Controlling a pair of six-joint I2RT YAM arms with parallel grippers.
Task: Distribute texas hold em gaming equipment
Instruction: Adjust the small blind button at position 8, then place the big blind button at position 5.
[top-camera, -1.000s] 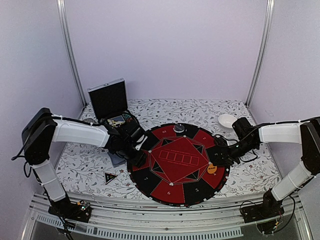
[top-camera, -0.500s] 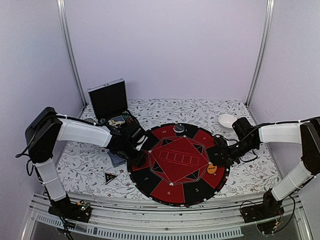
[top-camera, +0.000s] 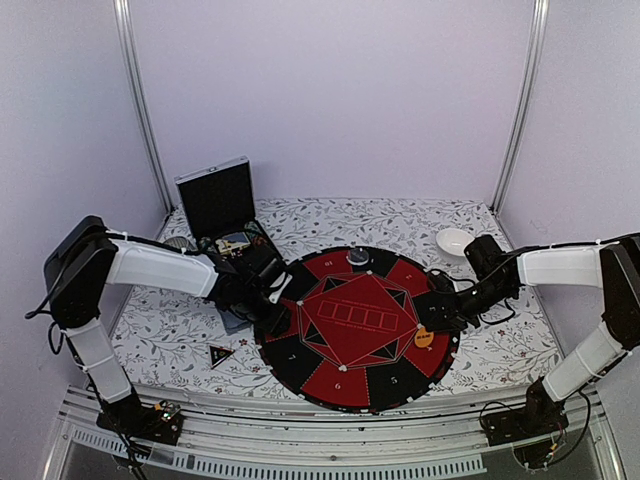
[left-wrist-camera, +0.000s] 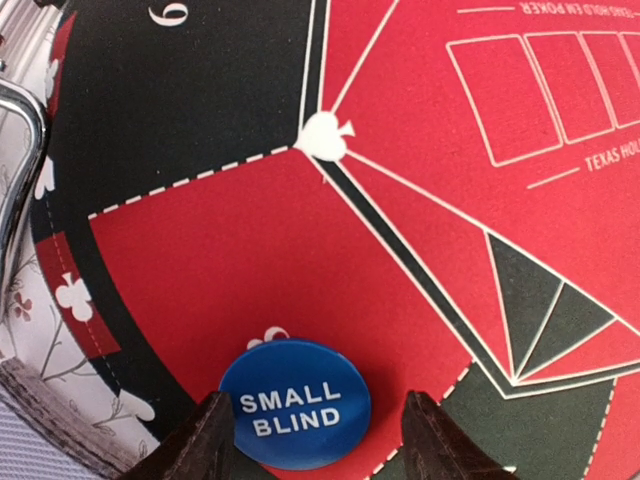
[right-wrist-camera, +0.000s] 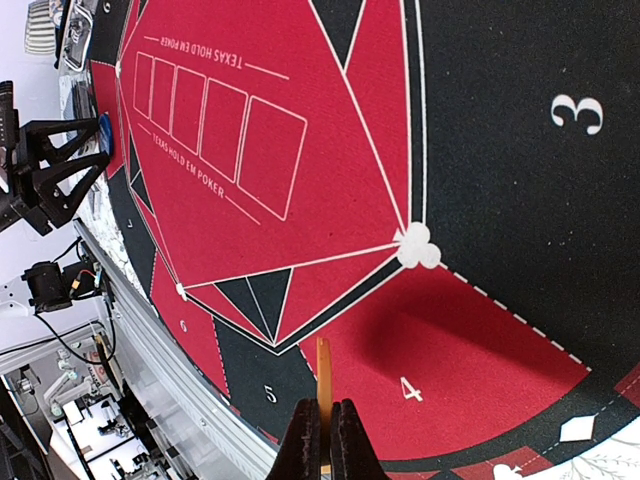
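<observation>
The left gripper (left-wrist-camera: 316, 398) stands released, its two dark, rough-faced fingers (left-wrist-camera: 205, 445) rising from the bottom edge of the left wrist view on either side of the blue button (left-wrist-camera: 295, 402). The button lies flat on the mat (left-wrist-camera: 200, 250), low and left of centre. The finger on the frame's left sits at its rim, touching or not cannot be told, while the other finger stands apart with a strip of red showing between. The button is a smooth round disc marked SMALL BLIND in white capitals. The mat under it is a finely woven fabric of red and black wedges, with dashed white seams, a white spade mark and outlined card boxes. The right gripper (right-wrist-camera: 324, 405), at the bottom centre of the right wrist view, is clenched on the orange button (right-wrist-camera: 323, 365). It holds the button on edge, so only a thin rim shows, above the red wedge numbered 4. In the top view the round mat fills the centre of a flowered cloth (top-camera: 170, 330). A small black triangular marker (top-camera: 220, 353) lies off the mat at lower left. An open black case (top-camera: 215, 197) with a silver edge stands at upper left, and a white bowl (top-camera: 455, 241) at upper right.
</observation>
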